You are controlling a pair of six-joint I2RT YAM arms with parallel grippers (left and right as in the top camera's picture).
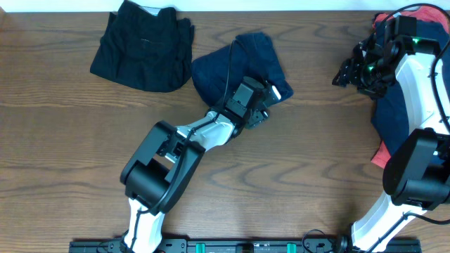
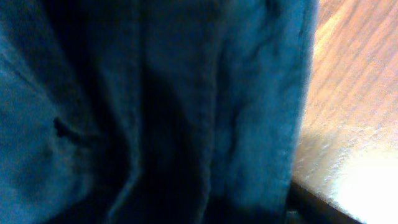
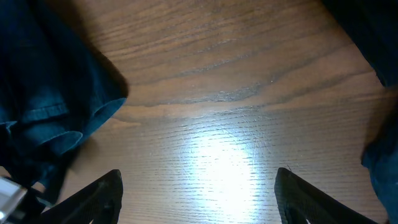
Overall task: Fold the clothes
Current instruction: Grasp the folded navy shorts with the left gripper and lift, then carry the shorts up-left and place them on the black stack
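Navy shorts: lie at 11 o'clock from the left gripper, the nearer arm.
Left gripper: buried in the shorts; open, but how far cannot be told.
Right gripper: wide apart, empty.

Left pincer over navy shorts, black garment beside, wooden table

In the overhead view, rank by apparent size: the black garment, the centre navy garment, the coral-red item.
1. black garment
2. centre navy garment, close behind, partly hidden
3. coral-red item, mostly covered
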